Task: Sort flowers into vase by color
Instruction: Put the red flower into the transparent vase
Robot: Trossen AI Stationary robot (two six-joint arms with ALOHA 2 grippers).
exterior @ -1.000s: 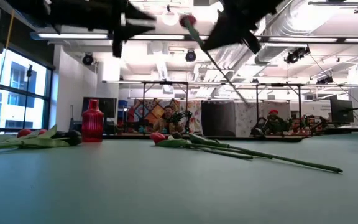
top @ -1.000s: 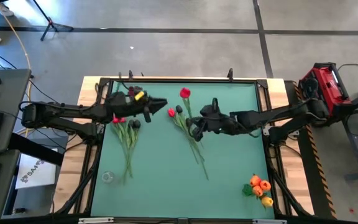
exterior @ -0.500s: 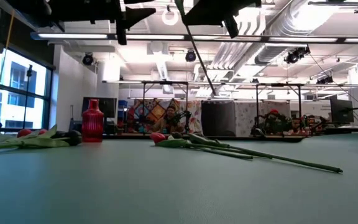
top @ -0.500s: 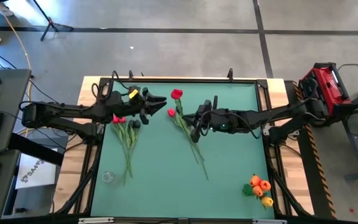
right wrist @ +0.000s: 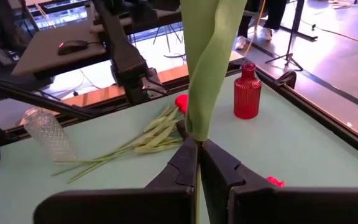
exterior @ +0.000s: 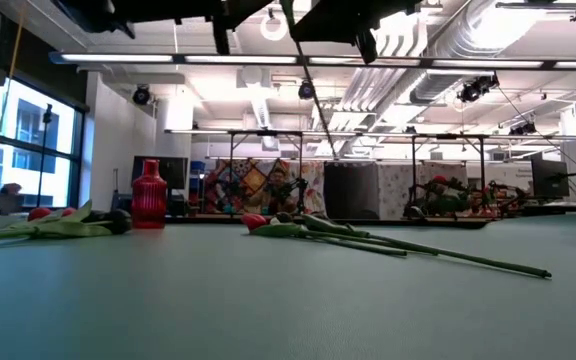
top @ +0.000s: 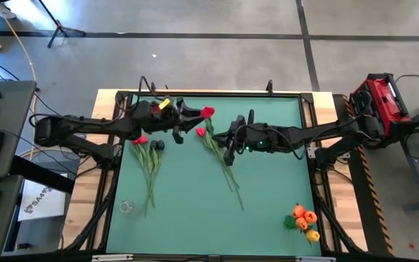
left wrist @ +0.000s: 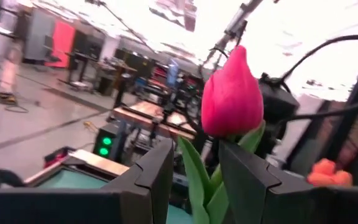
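A red tulip (top: 207, 112) is held in the air over the table's far middle, with my right gripper (top: 226, 145) (right wrist: 197, 144) shut on its stem. My left gripper (top: 193, 116) (left wrist: 196, 147) is open. Its fingers stand on either side of the green leaves just below the red head (left wrist: 232, 93); I cannot tell whether they touch. A red vase (right wrist: 247, 92) stands near the far edge. A clear vase (top: 126, 207) stands near the left front. Tulip bunches lie at the left (top: 150, 161) and in the middle (top: 228, 175). Orange flowers (top: 304, 218) lie at the near right. My right gripper pinches the tulip's green stem and leaf (right wrist: 196, 127) between its two fingers. They come roughly level from the table's right and lie across the stem. The flower is lifted clear and tilted, head toward my left gripper, with the stem's lower end (exterior: 320, 100) hanging below.
The raised black frame (top: 209, 94) runs around the green table top. Beyond the far edge, in the low view, are workshop stands and a person. Bare green surface lies in the near middle (top: 195, 218).
My left gripper has risen and gone toward the table's right, up to the tulip's head. My right gripper has rolled. The tulip has swung with it, its head going toward the left gripper and its lower stem now hanging steeper.
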